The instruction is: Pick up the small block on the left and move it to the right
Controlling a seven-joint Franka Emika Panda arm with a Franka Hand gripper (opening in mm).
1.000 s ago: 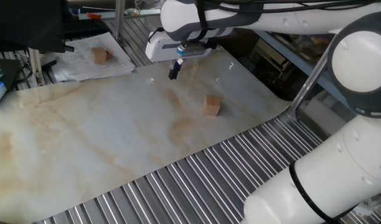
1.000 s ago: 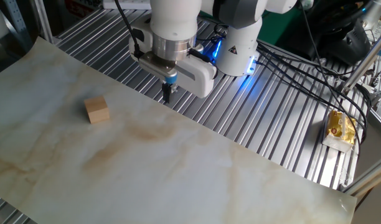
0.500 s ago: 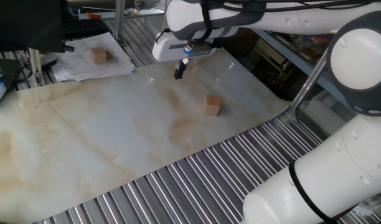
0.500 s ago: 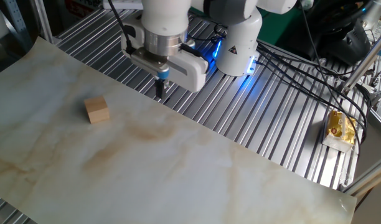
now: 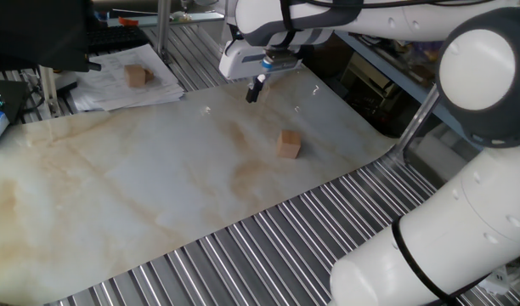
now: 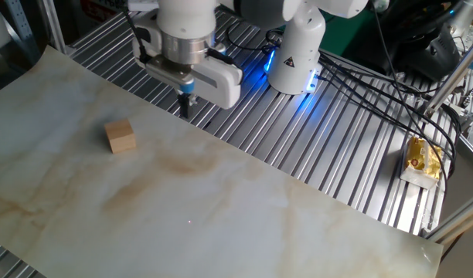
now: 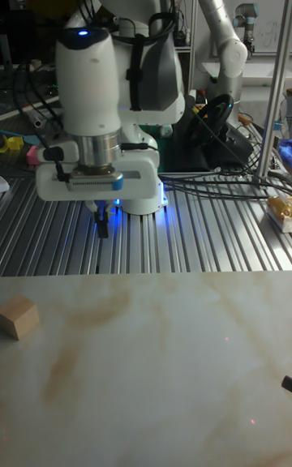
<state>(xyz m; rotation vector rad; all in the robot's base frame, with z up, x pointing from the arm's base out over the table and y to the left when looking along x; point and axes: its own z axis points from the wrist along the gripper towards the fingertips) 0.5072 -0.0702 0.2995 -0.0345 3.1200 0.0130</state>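
Note:
The small block [image 5: 289,144] is a pale tan wooden cube resting on the marbled sheet [image 5: 158,187]. It also shows in the other fixed view as the small block [image 6: 120,137], and at the left edge of the tall view as the small block [image 7: 18,317]. My gripper [image 5: 255,92] hangs above the sheet's far edge, well apart from the block. Its dark fingers are pressed together and hold nothing. From the other side my gripper [image 6: 185,106] is up and to the right of the block. My gripper [image 7: 103,228] points straight down.
A darker brown cube [image 5: 138,76] lies on papers [image 5: 124,89] beyond the sheet. Ribbed metal table [image 6: 329,154] surrounds the sheet. The robot base [image 6: 294,54] glows blue, with cables [image 6: 391,100] trailing to the right. A yellow packet [image 6: 422,160] lies at the right.
The gripper, still shut, has slid sideways along the sheet's far edge toward the block's side. The block has not moved.

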